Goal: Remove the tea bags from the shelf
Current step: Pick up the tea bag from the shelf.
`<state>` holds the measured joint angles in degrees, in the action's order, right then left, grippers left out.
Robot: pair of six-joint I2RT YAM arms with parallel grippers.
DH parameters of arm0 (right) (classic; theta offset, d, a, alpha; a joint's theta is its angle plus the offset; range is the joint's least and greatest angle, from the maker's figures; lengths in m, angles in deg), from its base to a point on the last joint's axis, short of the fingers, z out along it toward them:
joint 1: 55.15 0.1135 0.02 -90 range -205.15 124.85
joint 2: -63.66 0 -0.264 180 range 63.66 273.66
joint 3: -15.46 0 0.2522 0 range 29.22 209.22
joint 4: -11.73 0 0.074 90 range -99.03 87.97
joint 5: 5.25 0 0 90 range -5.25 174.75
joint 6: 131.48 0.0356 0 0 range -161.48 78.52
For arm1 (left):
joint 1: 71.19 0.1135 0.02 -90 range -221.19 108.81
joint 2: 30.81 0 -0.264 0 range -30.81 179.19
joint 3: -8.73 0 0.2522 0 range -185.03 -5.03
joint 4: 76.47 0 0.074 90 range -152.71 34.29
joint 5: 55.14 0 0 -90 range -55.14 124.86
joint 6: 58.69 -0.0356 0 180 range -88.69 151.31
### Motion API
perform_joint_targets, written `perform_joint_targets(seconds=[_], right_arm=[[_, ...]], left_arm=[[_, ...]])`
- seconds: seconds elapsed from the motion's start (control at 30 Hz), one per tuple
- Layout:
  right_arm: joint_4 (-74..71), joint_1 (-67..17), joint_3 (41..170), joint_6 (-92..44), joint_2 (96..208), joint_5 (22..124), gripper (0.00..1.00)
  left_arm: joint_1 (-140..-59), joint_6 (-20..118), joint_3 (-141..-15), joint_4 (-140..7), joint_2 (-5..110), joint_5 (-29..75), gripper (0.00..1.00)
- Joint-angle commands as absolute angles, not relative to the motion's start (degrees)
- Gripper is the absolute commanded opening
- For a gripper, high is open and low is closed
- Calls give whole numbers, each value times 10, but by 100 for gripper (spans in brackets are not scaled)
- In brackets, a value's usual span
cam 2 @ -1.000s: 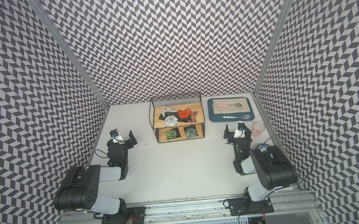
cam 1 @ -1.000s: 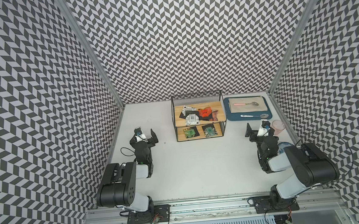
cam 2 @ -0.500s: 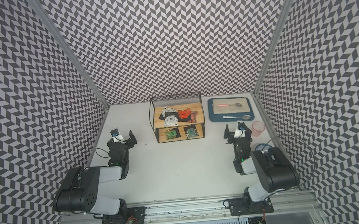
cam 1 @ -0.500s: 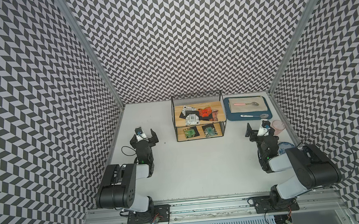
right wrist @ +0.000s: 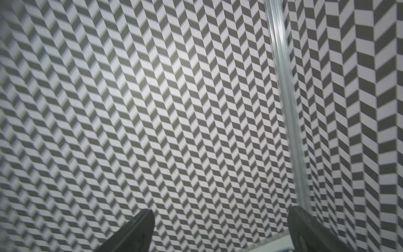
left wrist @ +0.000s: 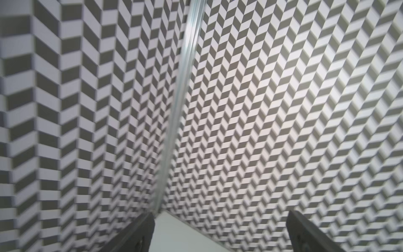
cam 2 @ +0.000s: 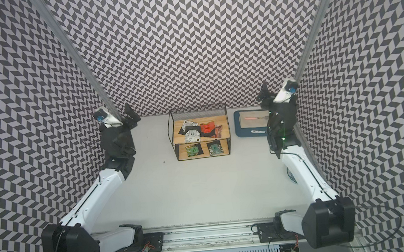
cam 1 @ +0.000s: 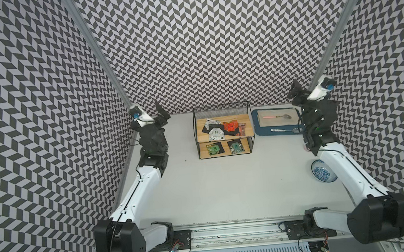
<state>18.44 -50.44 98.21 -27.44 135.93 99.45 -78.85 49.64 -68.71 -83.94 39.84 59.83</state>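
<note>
Left gripper (left wrist: 220, 213) is held wide open, empty, raised toward the back-left corner. Tea bags (cam 1: 229, 126) are seen on both boards of the shelf (cam 1: 202, 137), untouched. Right gripper (right wrist: 220, 210) is held wide open, empty, raised near the tray (cam 1: 256, 127).

In a top view the right arm (cam 2: 305, 175) hides most of the patterned bowl (cam 2: 289, 175) and part of the blue tray (cam 2: 237, 128). Print on the tea bags (cam 1: 216, 133) is unreadably small. Wrist views crop the jaws.
</note>
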Motion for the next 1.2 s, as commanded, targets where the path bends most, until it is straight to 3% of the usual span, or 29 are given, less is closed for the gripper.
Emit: perform_joint_targets(seconds=[0.0,0.07,0.33,0.6,0.77,0.87,1.0,1.17], right_arm=[[85,-528,980,-78,1350,893,100],[141,-553,950,-21,1344,795,100],[-170,-429,1214,-110,1434,960,93],[-422,-285,1468,-132,1597,1007,93],[-504,-229,1496,-129,1645,967,98],[-509,-192,1477,-133,1653,967,96],[-514,-160,1465,-122,1671,958,87],[-520,-126,1465,-113,1710,967,87]], left_arm=[[-697,756,-742,-683,417,326,100],[-675,832,-741,-702,436,242,99],[-829,759,-907,-335,484,375,96],[-881,662,-882,-228,461,372,85],[-886,630,-875,-202,480,346,76],[-889,627,-844,-227,468,329,76],[-890,623,-827,-230,462,329,76],[-890,629,-825,-236,460,319,76]])
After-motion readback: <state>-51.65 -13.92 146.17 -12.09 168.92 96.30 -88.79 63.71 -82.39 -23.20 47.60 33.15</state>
